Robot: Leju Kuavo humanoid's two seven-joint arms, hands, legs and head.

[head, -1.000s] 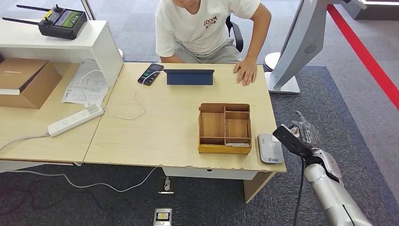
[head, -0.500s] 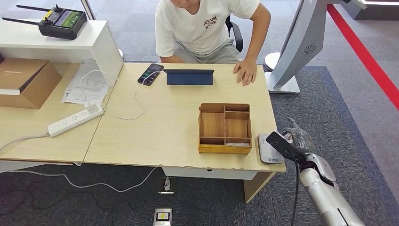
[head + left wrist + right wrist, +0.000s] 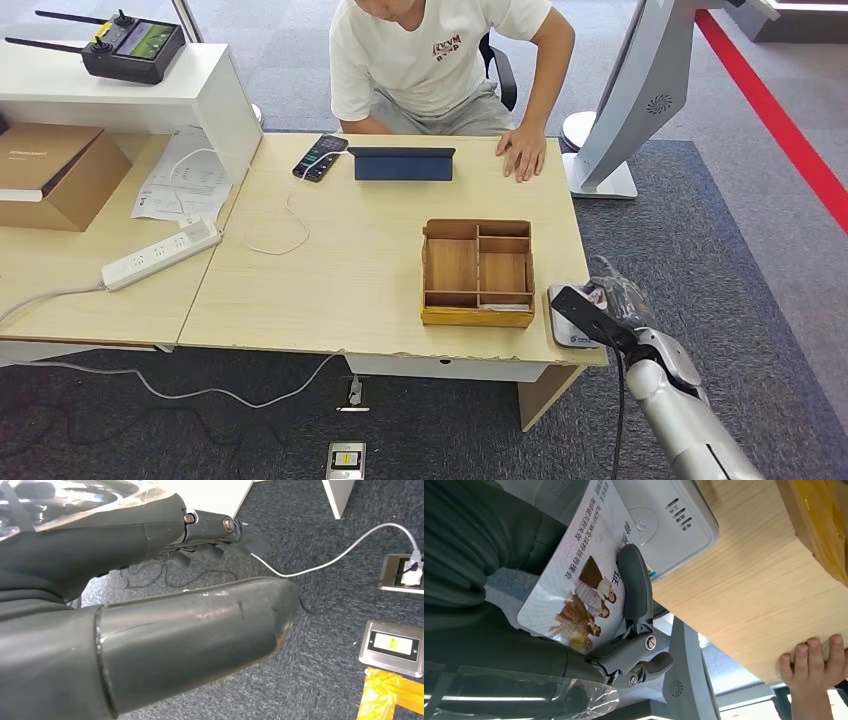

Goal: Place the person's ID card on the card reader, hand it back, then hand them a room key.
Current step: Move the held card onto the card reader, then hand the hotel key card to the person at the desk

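My right hand (image 3: 615, 303) grips the ID card (image 3: 585, 318), which in the head view is a small pale, printed thing at the fingers, at the edge of the grey card reader (image 3: 566, 325) at the table's near right corner. The right wrist view shows the card (image 3: 579, 575) printed with figures and text, a finger (image 3: 636, 585) pressed across it, and its edge overlapping the white reader (image 3: 659, 525). I cannot tell whether card and reader touch. My left hand (image 3: 150, 580) hangs over the carpet with nothing in it, its fingers apart. The person sits at the far side with a hand (image 3: 523, 155) flat on the table.
A wooden divided box (image 3: 477, 272) stands just left of the reader. A blue folded case (image 3: 401, 163) and a phone (image 3: 320, 157) lie at the far edge. A white stand (image 3: 625, 100) rises to the right of the table. A power strip (image 3: 160, 254) lies on the left desk.
My right hand has carried the card left and down, from beside the table's corner to over the card reader. The person has stayed still.
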